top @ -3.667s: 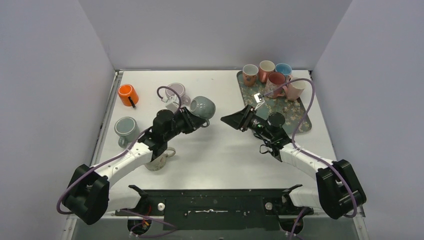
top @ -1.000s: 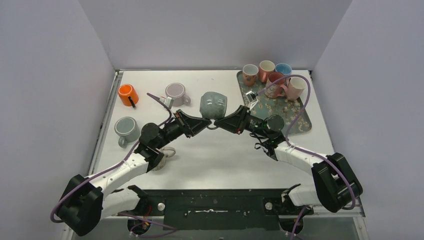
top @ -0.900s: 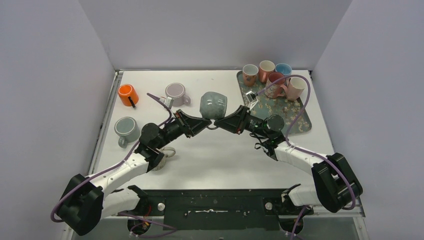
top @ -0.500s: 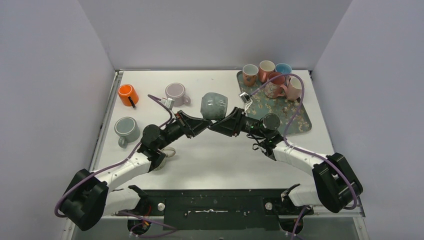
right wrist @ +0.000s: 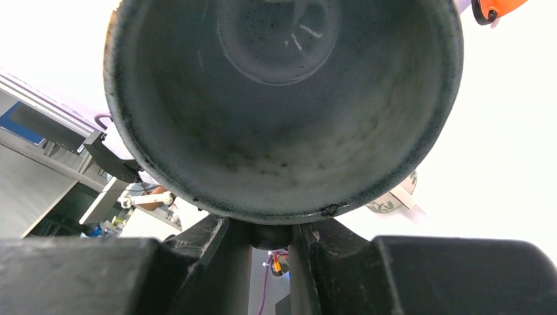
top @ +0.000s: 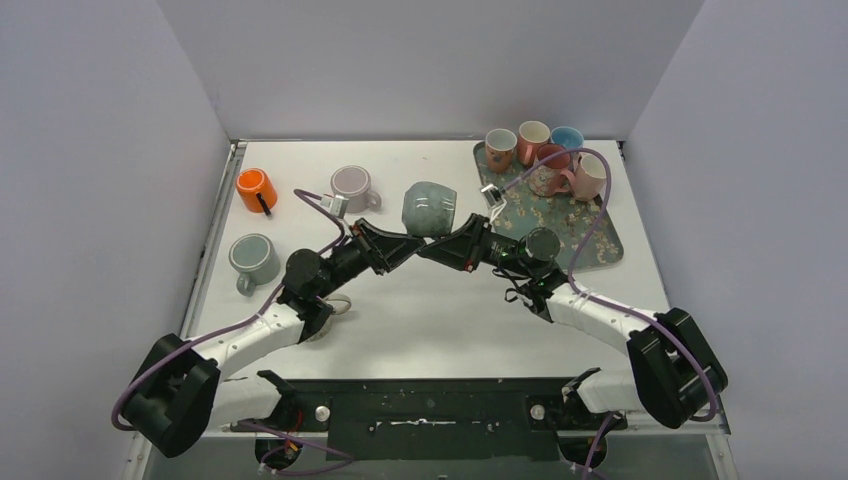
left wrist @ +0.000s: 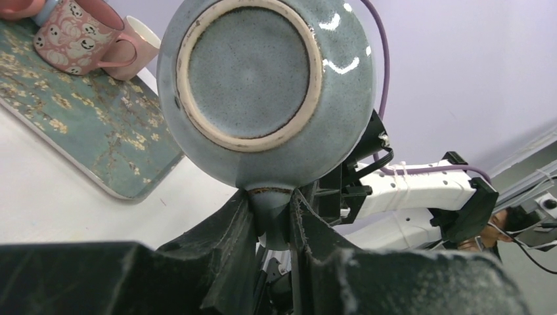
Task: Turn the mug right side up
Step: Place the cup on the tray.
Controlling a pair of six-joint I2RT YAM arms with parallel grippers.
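The blue-grey glazed mug [top: 428, 208] hangs in the air over the middle of the table, lying on its side with its handle pointing down toward the arms. My left gripper [top: 413, 244] is shut on the handle from the left; its wrist view faces the mug's base [left wrist: 249, 72], with the handle between the fingers [left wrist: 272, 220]. My right gripper [top: 430, 249] is shut on the same handle from the right. Its wrist view looks into the mug's open mouth [right wrist: 282, 98], with the handle stub pinched between the fingers [right wrist: 271, 239].
A floral tray [top: 590, 235] at the back right carries several upright mugs [top: 545, 150]. An orange mug [top: 256, 189], a lilac mug [top: 352, 185] and a grey mug [top: 250, 255] stand on the left. A patterned mug [top: 325, 320] sits under my left arm.
The right arm has shifted slightly left, its jaws now tight on the handle beside the left gripper. The mug has tipped a little; the left arm has barely moved.
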